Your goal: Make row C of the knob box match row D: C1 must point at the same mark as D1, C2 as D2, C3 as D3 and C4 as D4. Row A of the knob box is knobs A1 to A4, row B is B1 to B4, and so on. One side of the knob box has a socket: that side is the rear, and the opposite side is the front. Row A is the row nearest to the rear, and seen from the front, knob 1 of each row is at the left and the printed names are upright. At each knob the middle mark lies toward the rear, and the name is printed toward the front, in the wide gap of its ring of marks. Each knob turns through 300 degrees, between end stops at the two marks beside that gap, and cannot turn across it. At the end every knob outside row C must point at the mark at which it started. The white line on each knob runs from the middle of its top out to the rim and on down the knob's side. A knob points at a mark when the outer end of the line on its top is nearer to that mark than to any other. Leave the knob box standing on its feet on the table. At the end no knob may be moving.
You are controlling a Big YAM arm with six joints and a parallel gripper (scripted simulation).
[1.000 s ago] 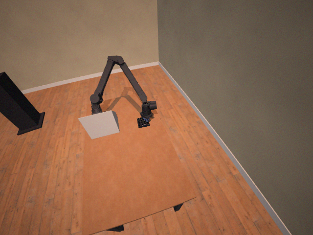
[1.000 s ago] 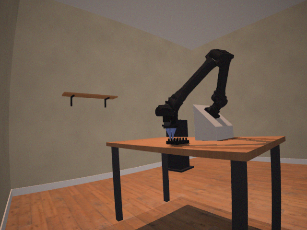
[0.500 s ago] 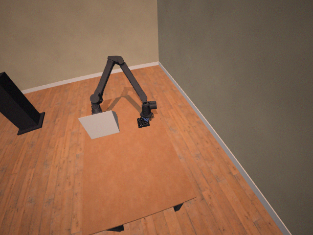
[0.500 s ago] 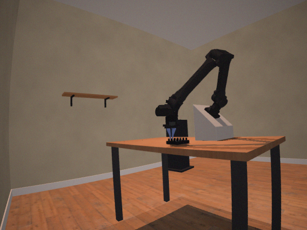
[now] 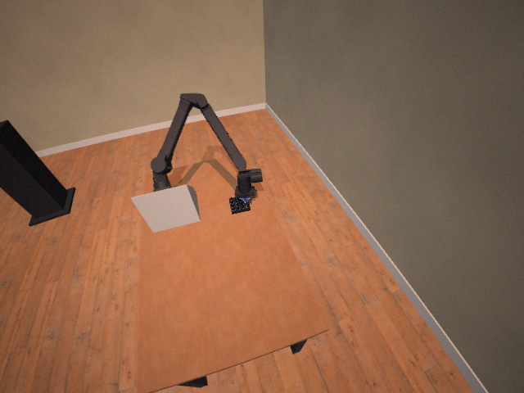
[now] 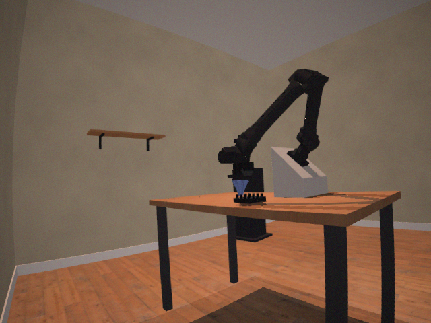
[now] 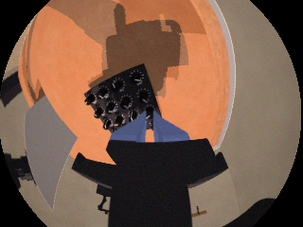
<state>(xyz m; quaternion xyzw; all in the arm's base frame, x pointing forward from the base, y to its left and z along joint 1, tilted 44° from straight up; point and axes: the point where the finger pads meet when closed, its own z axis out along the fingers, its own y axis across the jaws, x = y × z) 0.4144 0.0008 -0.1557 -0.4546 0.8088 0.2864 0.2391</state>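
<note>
From my remote station, the robot arm shows dark, straight links, rounded joints and blue, tapering gripper fingers.

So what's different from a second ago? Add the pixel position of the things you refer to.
The robot's hand (image 5: 246, 201) (image 6: 240, 194) (image 7: 150, 113) seems to have twisted slightly in place; I can't tell which way, or whether it took hold of or let go of a knob. The knob box (image 5: 240, 210) (image 6: 250, 200) (image 7: 129, 89) hasn't visibly moved.
</note>
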